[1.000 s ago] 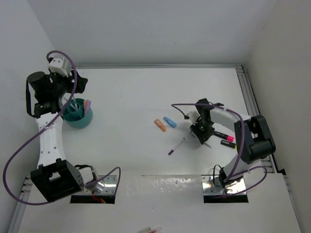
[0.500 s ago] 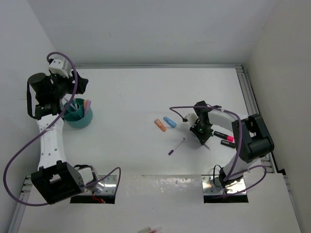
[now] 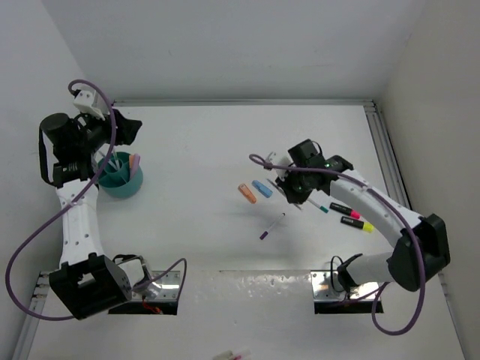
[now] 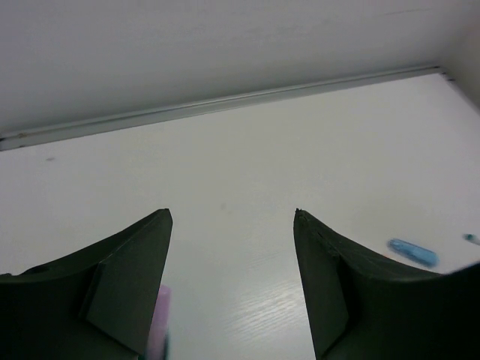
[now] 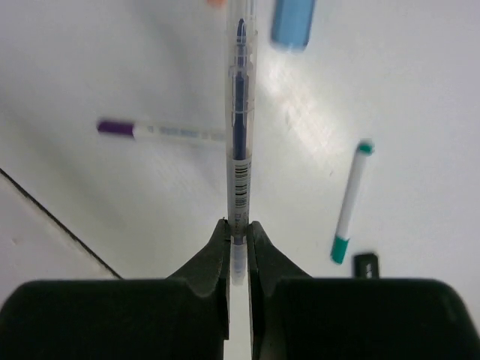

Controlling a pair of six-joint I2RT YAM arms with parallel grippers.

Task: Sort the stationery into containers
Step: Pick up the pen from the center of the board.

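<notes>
My right gripper (image 5: 238, 226) is shut on a thin clear pen (image 5: 238, 112) with blue ink and holds it above the table; in the top view this gripper (image 3: 288, 187) hangs right of the blue highlighter (image 3: 262, 187) and orange highlighter (image 3: 247, 193). Below it lie a purple-capped pen (image 5: 161, 131) and a white pen with teal ends (image 5: 351, 201). The teal cup (image 3: 120, 180) stands at the left with a lilac highlighter (image 3: 134, 161) in it. My left gripper (image 4: 232, 214) is open and empty, just above and behind the cup.
A black marker with a pink end (image 3: 345, 211) and one with a yellow end (image 3: 354, 222) lie right of the right gripper. A metal rail (image 3: 386, 161) runs along the table's right edge. Walls close the back and sides.
My right gripper has risen off the table with the clear pen and moved left and back, uncovering the teal-ended pen. The left arm has barely moved.
</notes>
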